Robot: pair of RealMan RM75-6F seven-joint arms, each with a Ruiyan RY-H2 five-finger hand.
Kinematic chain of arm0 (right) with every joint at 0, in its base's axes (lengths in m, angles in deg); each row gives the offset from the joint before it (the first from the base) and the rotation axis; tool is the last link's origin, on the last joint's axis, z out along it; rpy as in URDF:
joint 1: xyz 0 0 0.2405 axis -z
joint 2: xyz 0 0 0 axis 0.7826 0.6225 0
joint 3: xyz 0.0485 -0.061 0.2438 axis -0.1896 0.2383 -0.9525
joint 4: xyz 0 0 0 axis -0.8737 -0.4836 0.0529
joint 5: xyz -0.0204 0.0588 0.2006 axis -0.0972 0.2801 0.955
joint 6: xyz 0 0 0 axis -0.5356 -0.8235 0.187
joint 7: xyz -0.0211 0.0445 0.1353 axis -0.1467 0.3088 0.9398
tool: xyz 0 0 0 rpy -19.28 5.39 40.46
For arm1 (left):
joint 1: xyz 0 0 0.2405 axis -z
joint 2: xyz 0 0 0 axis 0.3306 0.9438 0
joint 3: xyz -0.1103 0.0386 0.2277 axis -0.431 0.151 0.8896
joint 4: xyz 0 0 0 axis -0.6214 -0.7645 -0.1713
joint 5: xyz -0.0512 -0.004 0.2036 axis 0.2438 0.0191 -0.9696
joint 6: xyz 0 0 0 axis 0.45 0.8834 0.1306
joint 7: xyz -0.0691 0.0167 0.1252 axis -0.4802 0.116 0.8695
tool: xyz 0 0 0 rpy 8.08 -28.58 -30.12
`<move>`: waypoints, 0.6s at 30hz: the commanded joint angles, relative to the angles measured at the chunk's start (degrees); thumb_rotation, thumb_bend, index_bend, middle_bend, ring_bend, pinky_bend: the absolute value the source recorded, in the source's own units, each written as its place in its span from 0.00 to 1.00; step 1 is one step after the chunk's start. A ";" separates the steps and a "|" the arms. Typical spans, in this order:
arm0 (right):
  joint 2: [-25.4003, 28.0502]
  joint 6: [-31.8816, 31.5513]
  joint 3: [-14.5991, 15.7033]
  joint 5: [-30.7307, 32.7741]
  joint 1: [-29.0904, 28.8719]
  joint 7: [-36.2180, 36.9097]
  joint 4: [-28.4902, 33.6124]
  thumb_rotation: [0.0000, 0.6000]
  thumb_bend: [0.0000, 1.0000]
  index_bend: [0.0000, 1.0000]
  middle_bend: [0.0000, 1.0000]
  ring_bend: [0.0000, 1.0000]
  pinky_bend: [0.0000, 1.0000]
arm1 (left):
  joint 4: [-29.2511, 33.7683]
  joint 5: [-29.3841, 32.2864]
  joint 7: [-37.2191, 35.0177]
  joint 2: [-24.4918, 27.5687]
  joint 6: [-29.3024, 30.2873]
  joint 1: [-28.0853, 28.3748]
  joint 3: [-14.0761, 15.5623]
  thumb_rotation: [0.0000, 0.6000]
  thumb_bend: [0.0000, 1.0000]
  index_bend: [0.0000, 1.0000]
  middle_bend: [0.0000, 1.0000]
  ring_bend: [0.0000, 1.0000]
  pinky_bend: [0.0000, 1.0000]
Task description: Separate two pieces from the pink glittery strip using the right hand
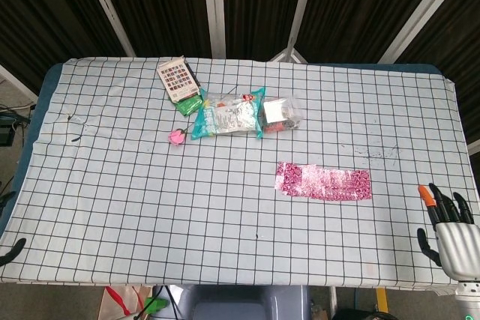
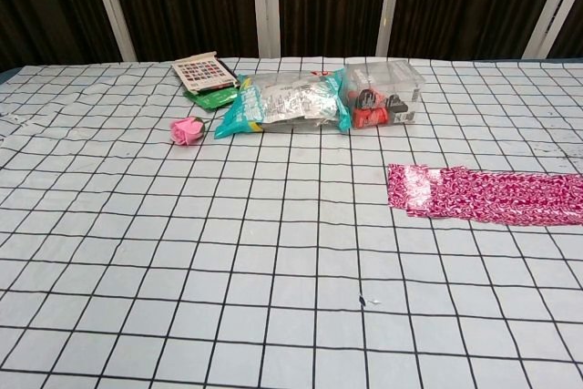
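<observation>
One pink glittery strip well apart from right hand fingers

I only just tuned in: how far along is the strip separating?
Nothing looks done: the pink glittery strip lies whole on the tablecloth, untouched. The right hand is empty, fingers spread, at the table's near right corner. Still left: reaching it and separating two pieces.

No legible text or labels.
</observation>
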 commanded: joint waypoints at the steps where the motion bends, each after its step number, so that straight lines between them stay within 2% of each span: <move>1: -0.85 0.12 0.20 -1.08 -0.44 -0.30 -0.19 1.00 0.51 0.00 0.09 0.25 0.08 | 0.12 0.16 0.24 -0.03 -0.44 0.11 0.11 1.00 0.35 0.16 0.00 0.00 0.09; 9: -2.92 3.71 -0.22 -2.57 -3.56 -2.73 0.55 1.00 0.51 0.02 0.42 0.49 0.20 | 0.35 0.97 0.21 0.10 -0.63 0.13 -0.09 1.00 0.35 0.16 0.00 0.00 0.09; 15: -4.25 10.34 -1.86 -1.88 -8.60 -6.76 2.82 1.00 0.52 0.07 0.63 0.67 0.41 | 0.33 1.28 0.50 0.02 -0.97 0.34 -0.22 1.00 0.35 0.16 0.00 0.00 0.09; 18: -5.00 12.86 -2.61 -0.81 -10.38 -8.62 3.61 1.00 0.58 0.08 0.71 0.74 0.50 | 0.35 1.47 0.57 0.02 -1.14 0.42 -0.25 1.00 0.35 0.16 0.00 0.00 0.09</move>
